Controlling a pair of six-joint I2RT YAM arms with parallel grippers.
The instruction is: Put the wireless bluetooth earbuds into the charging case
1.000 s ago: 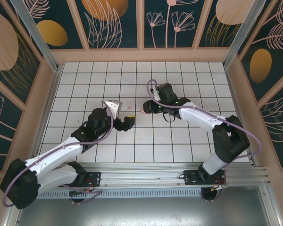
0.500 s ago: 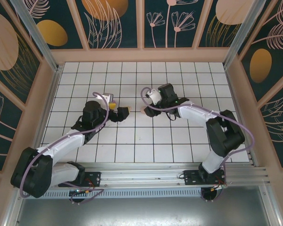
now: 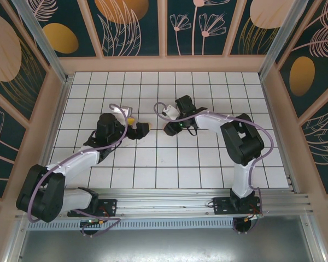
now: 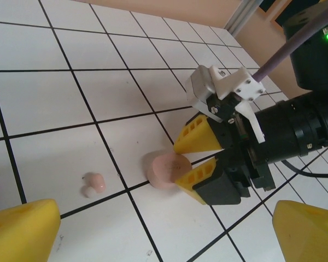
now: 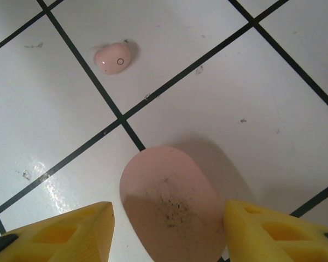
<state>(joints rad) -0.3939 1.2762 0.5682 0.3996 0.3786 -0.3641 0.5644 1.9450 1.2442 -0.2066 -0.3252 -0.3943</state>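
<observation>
No bud is in yet — the pink earbud (image 5: 115,57) lies loose, upper left. The right gripper (image 5: 167,221) is spread around the closed pink case (image 5: 169,196); the left gripper (image 4: 167,226) gapes wide, empty.

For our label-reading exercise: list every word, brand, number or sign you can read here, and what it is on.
No readable text anywhere.
pink earbud: only a small ring mark, no letters.
pink case: plain, speckled, no print.
</observation>
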